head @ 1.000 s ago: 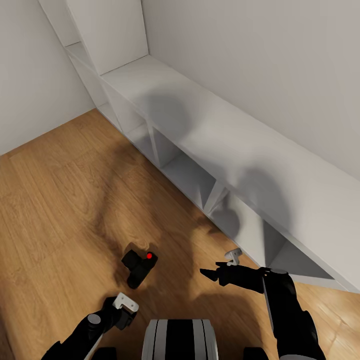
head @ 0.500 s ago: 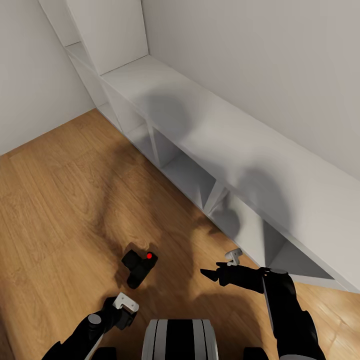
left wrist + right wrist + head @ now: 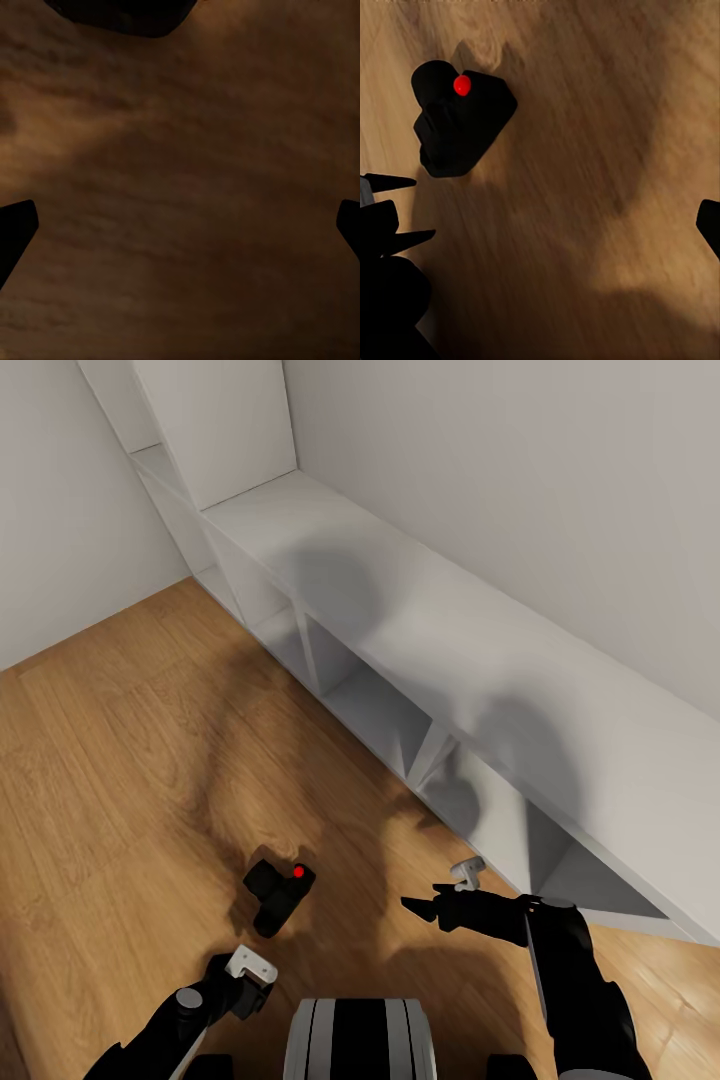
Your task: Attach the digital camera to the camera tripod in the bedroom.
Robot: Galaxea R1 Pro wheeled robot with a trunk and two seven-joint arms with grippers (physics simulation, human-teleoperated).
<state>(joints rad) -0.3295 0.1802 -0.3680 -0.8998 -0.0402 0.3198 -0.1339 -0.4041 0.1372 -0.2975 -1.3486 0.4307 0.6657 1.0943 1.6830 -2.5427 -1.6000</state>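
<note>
Right gripper (image 3: 418, 906): spread wide, holding nothing, low beside camera for a reach.
Left gripper (image 3: 180, 225): agape, empty above floor.
Digital camera (image 3: 279, 893): on wood floor (image 3: 110, 760), between both grippers, near white shelving (image 3: 420, 650).

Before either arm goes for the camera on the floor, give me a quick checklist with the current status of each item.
1. Digital camera in view, lying on the wood floor: ok.
2. Camera free, nothing gripping it: ok.
3. Right gripper open, fingers spread in the right wrist view: ok.
4. Left gripper open, fingertips wide apart in the left wrist view: ok.
5. A gripper lined up over the camera: not ok, both sit beside it.
6. Tripod location known: cannot tell.
</note>
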